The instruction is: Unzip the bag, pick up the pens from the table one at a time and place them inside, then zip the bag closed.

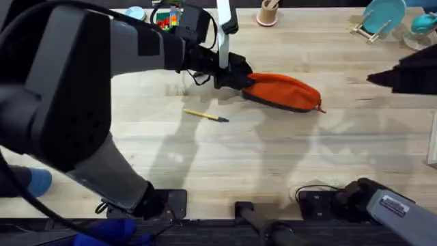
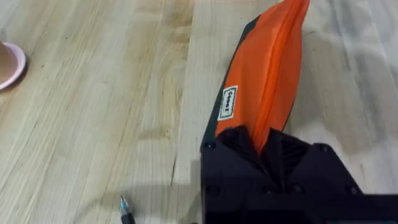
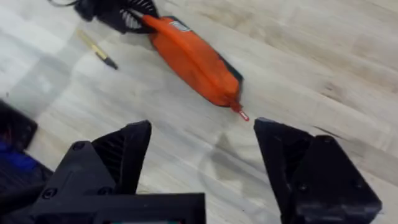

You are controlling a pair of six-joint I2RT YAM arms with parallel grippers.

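Nearest the arm bases the light wooden desk (image 1: 273,164) lies bare. A little farther out the yellow pen (image 1: 205,115) rests flat on the planks, dark tip toward the right side, just short of the bag. Beyond it the orange bag (image 1: 283,91) lies with its long axis running left to right, its red zipper pull (image 3: 240,112) at the right end. The left pincer (image 2: 264,146) is clenched on the bag's left end. The right pincer (image 3: 202,155) hangs released, well apart from the bag, whose pull end points toward it. By my reading the zipper is not yet opened, and the right arm is the one free to draw it. At the far edge stands a tan cup (image 1: 267,12).
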